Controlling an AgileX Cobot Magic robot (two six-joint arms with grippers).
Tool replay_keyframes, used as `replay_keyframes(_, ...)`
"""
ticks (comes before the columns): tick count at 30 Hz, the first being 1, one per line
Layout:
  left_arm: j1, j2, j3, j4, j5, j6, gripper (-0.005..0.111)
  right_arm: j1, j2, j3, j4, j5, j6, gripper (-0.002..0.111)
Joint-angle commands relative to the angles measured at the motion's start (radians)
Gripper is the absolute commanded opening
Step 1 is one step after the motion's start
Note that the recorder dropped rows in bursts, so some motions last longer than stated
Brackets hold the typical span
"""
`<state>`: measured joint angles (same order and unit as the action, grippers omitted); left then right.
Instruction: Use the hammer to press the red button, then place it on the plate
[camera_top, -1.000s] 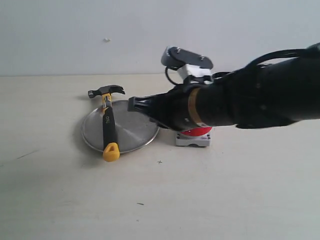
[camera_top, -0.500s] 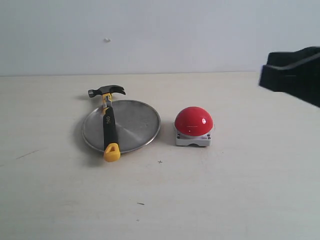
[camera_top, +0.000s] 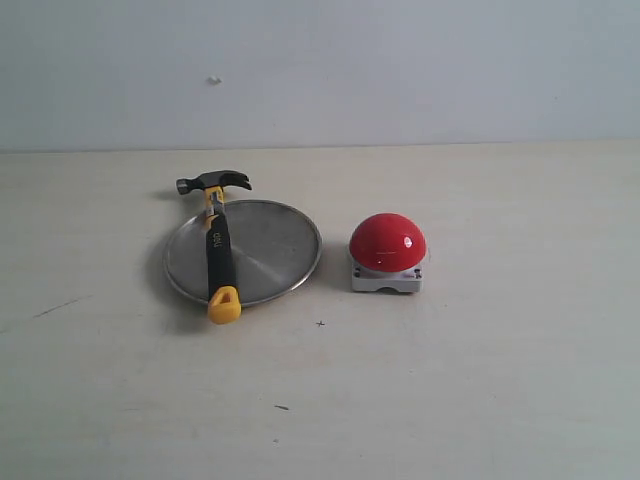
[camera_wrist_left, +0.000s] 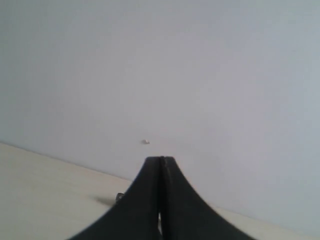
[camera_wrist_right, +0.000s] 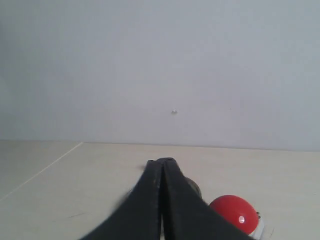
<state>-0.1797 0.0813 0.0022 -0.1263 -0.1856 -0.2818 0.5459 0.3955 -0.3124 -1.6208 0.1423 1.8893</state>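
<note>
Silver metal of the plate (camera_top: 275, 255) carried the hammer (camera_top: 217, 250), which lay across its left part, dark head past the far rim and yellow butt overhanging the near rim. Right of the plate, apart from it, sat the red button (camera_top: 387, 242). My left gripper (camera_wrist_left: 160, 161) and right gripper (camera_wrist_right: 162, 162) were both clenched on nothing, well clear of the hammer; the button showed beyond my right one.

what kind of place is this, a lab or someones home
Probably a lab-style test bench, not a home: a bare pale tabletop against a blank white wall, with only staged props, a hammer lying across a metal plate beside a big red button.
</note>
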Motion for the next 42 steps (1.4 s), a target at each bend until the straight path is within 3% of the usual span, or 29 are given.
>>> replay_keyframes(1, -0.007, -0.081, -0.005, -0.007, 0.114, -0.040, 0.000, 0.001, -0.069, 0.053, -0.011, -0.037, -0.001, 0.000)
replay_keyframes(11, -0.007, -0.081, -0.005, -0.009, 0.330, -0.040, 0.000, 0.001, -0.104, 0.136, 0.058, -0.090, 0.039, 0.000)
replay_keyframes(23, -0.007, -0.081, -0.002, -0.009, 0.446, -0.040, 0.000, 0.001, -0.104, 0.136, 0.079, -0.110, 0.049, 0.000)
replay_keyframes(42, -0.007, -0.081, -0.002, -0.009, 0.454, -0.040, 0.000, -0.002, -0.121, 0.136, 0.092, -0.131, 0.038, 0.000)
